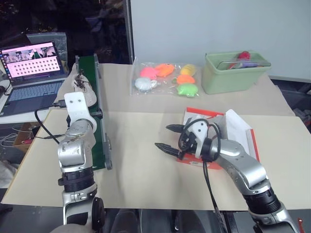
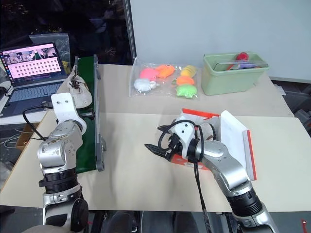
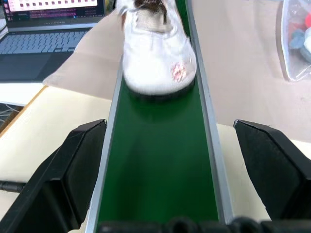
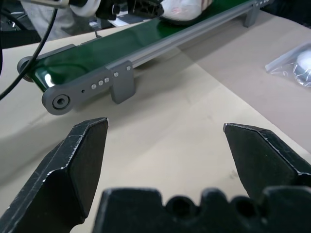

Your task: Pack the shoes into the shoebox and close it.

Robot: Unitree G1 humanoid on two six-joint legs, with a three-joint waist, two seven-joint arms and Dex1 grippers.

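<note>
Left wrist view: wide-open, empty left end effector (image 3: 167,170) faces shoe (image 3: 156,51); right end effector (image 4: 165,165) open, empty.

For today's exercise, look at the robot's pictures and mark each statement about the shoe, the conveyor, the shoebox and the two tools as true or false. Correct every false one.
1. A white shoe lies on the green conveyor belt. True.
2. The left tool is closed around the shoe. False: its fingers stand wide open on either side of the belt, short of the shoe.
3. The shoebox is shut. False: its lid is raised, showing the white inside.
4. The right tool is open and holds nothing. True.
5. The bag of soft toys sits inside the green bin. False: it lies on the table beside the bin.
</note>
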